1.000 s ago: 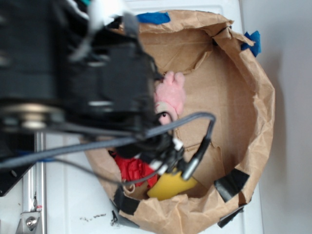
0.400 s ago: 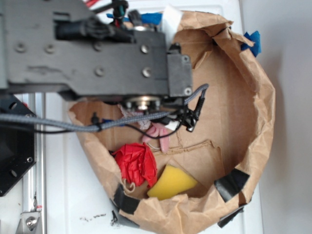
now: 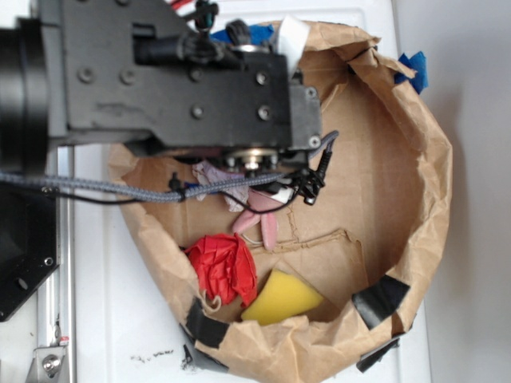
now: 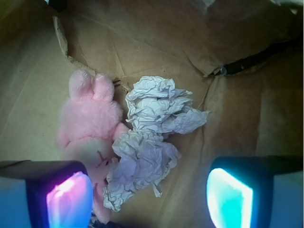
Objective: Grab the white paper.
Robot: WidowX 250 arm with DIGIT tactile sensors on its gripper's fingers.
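Crumpled white paper (image 4: 149, 145) lies on the brown sheet (image 4: 237, 118) in the wrist view, touching the pink bunny (image 4: 90, 128) on its left. The jaws stand apart, their lit pads low in the frame on either side, with the wad's lower half between them but farther ahead; nothing is gripped.

From outside, the arm (image 3: 168, 88) covers most of the paper; only a pale scrap (image 3: 211, 174) shows beneath it, inside the brown paper bowl, with a red ball (image 3: 223, 267) and yellow wedge (image 3: 279, 297) side by side.

This looks like the approach. Next: descend straight, keeping the left pad off the bunny, then close.
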